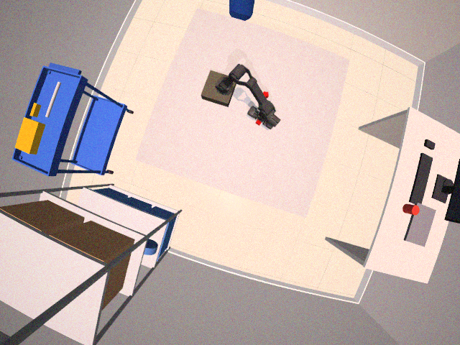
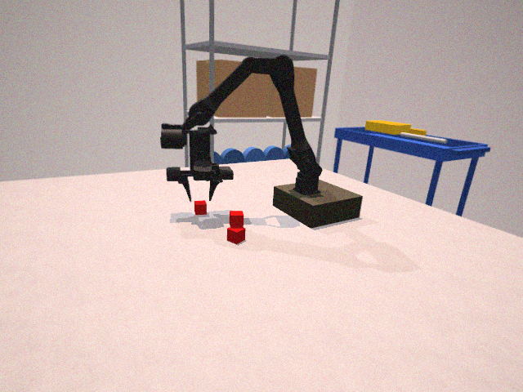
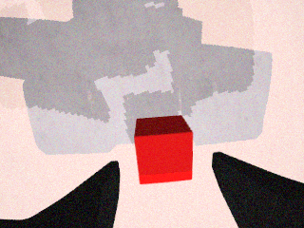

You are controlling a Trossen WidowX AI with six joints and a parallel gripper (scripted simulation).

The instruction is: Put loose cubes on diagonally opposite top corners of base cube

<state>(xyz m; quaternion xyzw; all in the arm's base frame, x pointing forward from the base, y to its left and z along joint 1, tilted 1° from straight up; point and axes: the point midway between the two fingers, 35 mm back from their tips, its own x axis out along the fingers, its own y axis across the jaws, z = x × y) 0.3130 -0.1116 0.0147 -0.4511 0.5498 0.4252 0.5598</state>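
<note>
loose cube [image 3: 163, 150] on table, below open end effector [image 2: 199, 194]; no writing visible.

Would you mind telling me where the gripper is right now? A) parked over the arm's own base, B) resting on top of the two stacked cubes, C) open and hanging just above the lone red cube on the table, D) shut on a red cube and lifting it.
C: the gripper hangs open just above the lone red cube, which sits on the table apart from the stacked pair.
</note>
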